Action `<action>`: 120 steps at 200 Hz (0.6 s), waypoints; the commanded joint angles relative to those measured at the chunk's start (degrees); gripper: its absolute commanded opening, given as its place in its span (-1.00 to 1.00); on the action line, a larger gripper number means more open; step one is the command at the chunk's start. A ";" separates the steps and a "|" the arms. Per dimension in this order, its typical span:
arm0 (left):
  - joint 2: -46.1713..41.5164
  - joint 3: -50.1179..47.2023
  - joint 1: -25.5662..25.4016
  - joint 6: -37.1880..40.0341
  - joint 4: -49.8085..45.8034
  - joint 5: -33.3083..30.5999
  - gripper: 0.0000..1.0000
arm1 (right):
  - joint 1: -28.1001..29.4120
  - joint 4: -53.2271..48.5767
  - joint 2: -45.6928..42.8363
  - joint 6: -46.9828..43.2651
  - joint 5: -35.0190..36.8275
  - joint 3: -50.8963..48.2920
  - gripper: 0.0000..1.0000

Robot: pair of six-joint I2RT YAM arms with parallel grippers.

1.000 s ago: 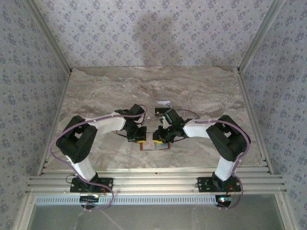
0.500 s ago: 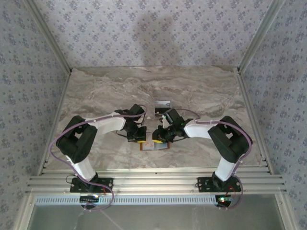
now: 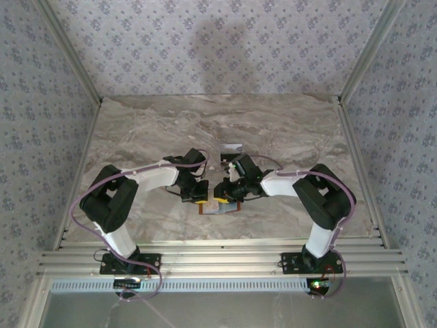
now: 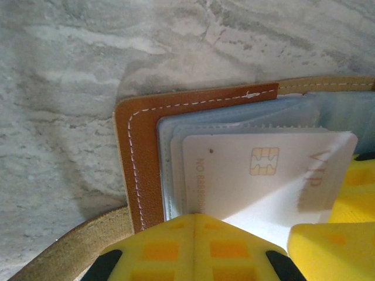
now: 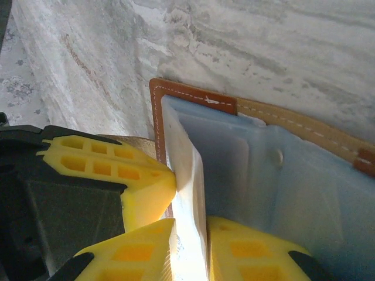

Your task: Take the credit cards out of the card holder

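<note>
The card holder (image 4: 137, 152) lay open on the desk (image 4: 88, 70), toward the near edge and roughly midway between left and right, its brown stitched cover underneath and the grey-blue sleeves (image 4: 170, 134) facing up. A white card (image 4: 246, 175) with a gold chip and pale lettering sat over those sleeves, its left part overlapping them and its right end raised. The right hand (image 5: 188, 229) pinched that card edge-on between its yellow fingers, just right of the holder's far-left corner. The left hand (image 4: 196, 225) had its fingers pressed together with nothing between them, set at the holder's near-left side and apparently pinning it down, though actual contact could not be made out. In the overhead view both hands met over the holder (image 3: 220, 208), and a small pale object (image 3: 232, 149) lay on the desk a little farther back; whether it held cards already removed was too small to tell. Judged from this, the task was at an early or middle stage: one card was gripped and looked partly drawn, but it was not yet clear of the sleeves. Any other cards in the pockets were left to pull, and none could be seen plainly.
</note>
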 commanded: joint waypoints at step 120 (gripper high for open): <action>-0.91 -0.68 -0.20 -0.39 -4.01 -2.48 -0.76 | -3.06 21.36 -2.15 8.44 -4.56 -10.23 -0.62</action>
